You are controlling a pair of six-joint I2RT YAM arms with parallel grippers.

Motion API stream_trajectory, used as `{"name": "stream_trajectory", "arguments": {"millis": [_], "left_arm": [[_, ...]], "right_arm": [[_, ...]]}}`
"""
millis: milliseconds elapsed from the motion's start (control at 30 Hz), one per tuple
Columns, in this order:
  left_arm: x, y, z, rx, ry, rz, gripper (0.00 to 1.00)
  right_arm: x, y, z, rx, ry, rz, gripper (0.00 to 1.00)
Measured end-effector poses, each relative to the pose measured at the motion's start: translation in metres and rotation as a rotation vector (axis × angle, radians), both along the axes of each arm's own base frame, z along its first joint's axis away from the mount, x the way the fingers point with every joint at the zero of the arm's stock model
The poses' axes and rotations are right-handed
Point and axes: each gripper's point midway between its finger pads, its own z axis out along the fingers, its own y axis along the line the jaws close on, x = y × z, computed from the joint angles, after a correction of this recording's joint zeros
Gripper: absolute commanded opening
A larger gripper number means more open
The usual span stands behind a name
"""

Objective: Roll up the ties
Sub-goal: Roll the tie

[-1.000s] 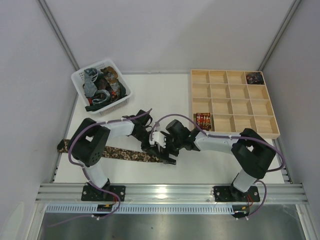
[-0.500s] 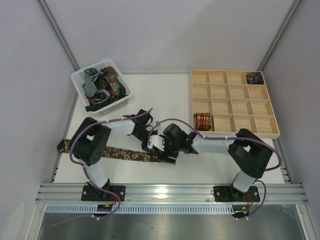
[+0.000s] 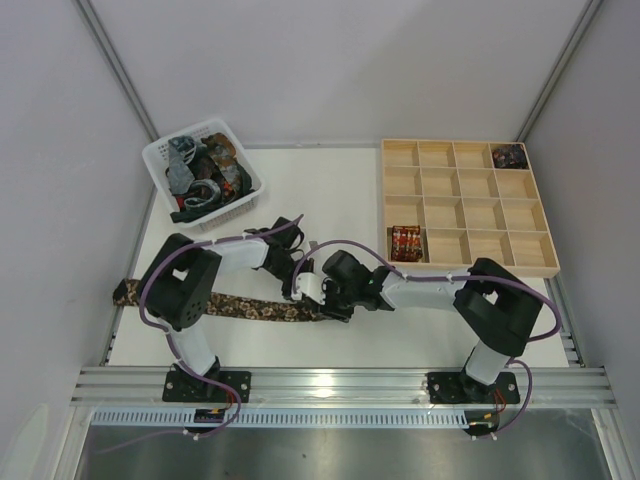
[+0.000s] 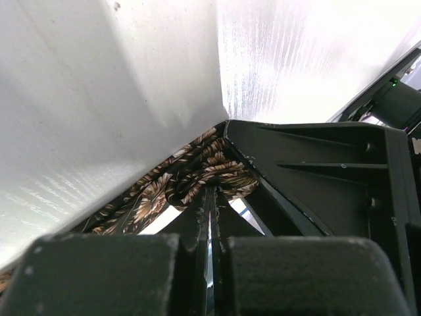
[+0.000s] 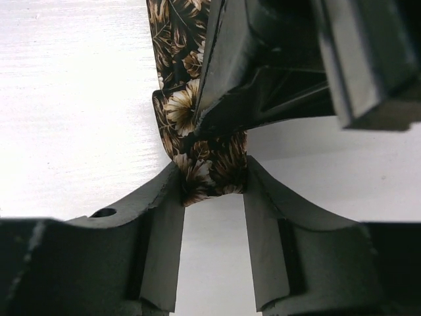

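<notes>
A dark brown tie (image 3: 232, 305) with a tan floral print lies flat along the table's near left, its left tip at the table edge. Its right end is folded into a small bunch (image 5: 209, 168). My left gripper (image 3: 300, 289) is shut, and its tips (image 4: 212, 192) pinch that bunch from above. My right gripper (image 3: 326, 303) meets it from the right. In the right wrist view its two fingers press the fold's two sides, so my right gripper (image 5: 212, 181) is shut on the fold. More ties (image 3: 203, 170) are heaped in a white basket.
The white basket (image 3: 251, 190) stands at the back left. A wooden compartment tray (image 3: 465, 205) fills the back right, with a rolled tie (image 3: 405, 241) in a near-left cell and another roll (image 3: 510, 155) in the far right corner cell. Both arms meet close together at mid-table.
My right gripper has stayed at the tie's folded end and closed from wide open onto its sides. The left gripper has stayed shut in place.
</notes>
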Motion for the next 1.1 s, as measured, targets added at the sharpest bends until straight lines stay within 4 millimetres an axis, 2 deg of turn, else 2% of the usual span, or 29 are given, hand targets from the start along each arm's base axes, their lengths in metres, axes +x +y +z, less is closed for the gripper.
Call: {"name": "stream_trajectory", "arguments": {"millis": [100, 133, 200, 233, 400, 500, 767, 833, 1067, 1100], "left_arm": [[0.002, 0.001, 0.001, -0.001, -0.001, 0.007, 0.0], [0.003, 0.001, 0.001, 0.0, -0.001, 0.009, 0.01], [0.006, 0.002, 0.002, -0.001, -0.006, 0.014, 0.01], [0.008, 0.002, 0.003, -0.002, -0.007, 0.017, 0.0], [0.01, 0.003, 0.004, -0.004, -0.011, 0.022, 0.01], [0.01, 0.003, 0.003, -0.004, -0.015, 0.018, 0.01], [0.01, 0.003, 0.003, -0.004, -0.016, 0.014, 0.01], [0.01, 0.004, 0.003, -0.005, -0.018, 0.013, 0.01], [0.012, 0.006, 0.003, -0.004, -0.015, 0.022, 0.0], [0.012, 0.006, 0.003, -0.003, -0.015, 0.024, 0.01]], "right_arm": [[0.0, 0.0, 0.0, 0.002, 0.0, -0.007, 0.48], [0.0, 0.0, 0.0, 0.004, 0.0, -0.009, 0.59], [0.001, 0.0, 0.001, 0.01, -0.004, -0.016, 0.72], [0.001, 0.0, 0.001, 0.013, -0.005, -0.022, 0.76], [0.001, 0.001, 0.003, 0.026, -0.004, -0.032, 0.89], [0.003, 0.002, 0.003, 0.031, -0.007, -0.038, 0.92], [0.011, 0.021, 0.002, 0.064, 0.002, -0.044, 0.92], [0.012, 0.026, 0.002, 0.08, 0.008, -0.048, 0.89], [0.008, 0.033, 0.001, 0.105, 0.045, -0.054, 0.68], [0.008, 0.033, 0.0, 0.105, 0.048, -0.055, 0.62]]}}
